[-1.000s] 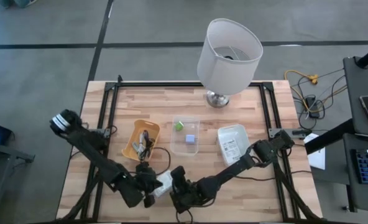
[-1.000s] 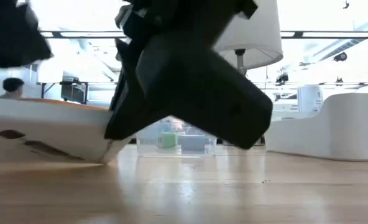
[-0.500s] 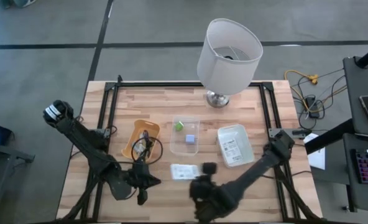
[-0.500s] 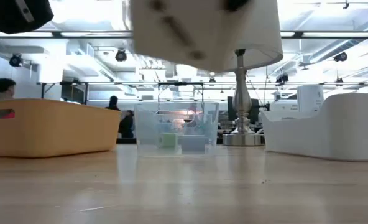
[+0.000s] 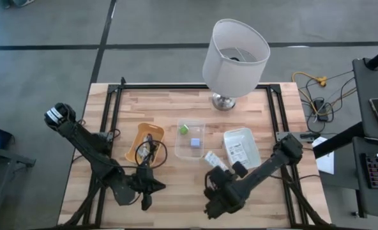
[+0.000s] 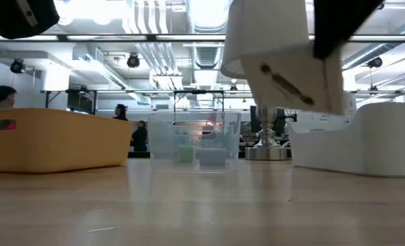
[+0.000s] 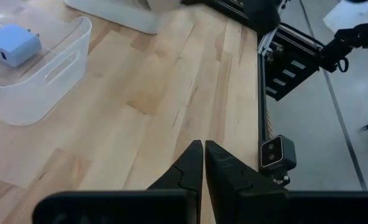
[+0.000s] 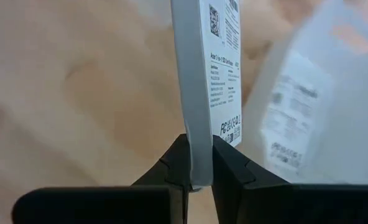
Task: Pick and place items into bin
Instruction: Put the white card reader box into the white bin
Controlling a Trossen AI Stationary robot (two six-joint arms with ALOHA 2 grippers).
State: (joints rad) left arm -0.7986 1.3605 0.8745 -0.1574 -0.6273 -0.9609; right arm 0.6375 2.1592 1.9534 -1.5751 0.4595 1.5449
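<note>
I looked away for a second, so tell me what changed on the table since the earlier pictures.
The right tool, shut on the white packet, lifted it off the table and carried it toward the white bin. The left tool drew back, shut and empty. The bins and lamp stayed put.

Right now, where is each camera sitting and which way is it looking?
High view: above the table, looking straight down; shows both arms, the left tool and right tool.
Low view: at table height, looking level across at the clear bin and room; the white packet hangs above.
Left wrist view: on the left arm, looking past its shut fingers at the table.
Right wrist view: on the right arm, looking past its fingers clamping the white packet.
Shared: the clear bin shows in the high, low and left wrist views.
</note>
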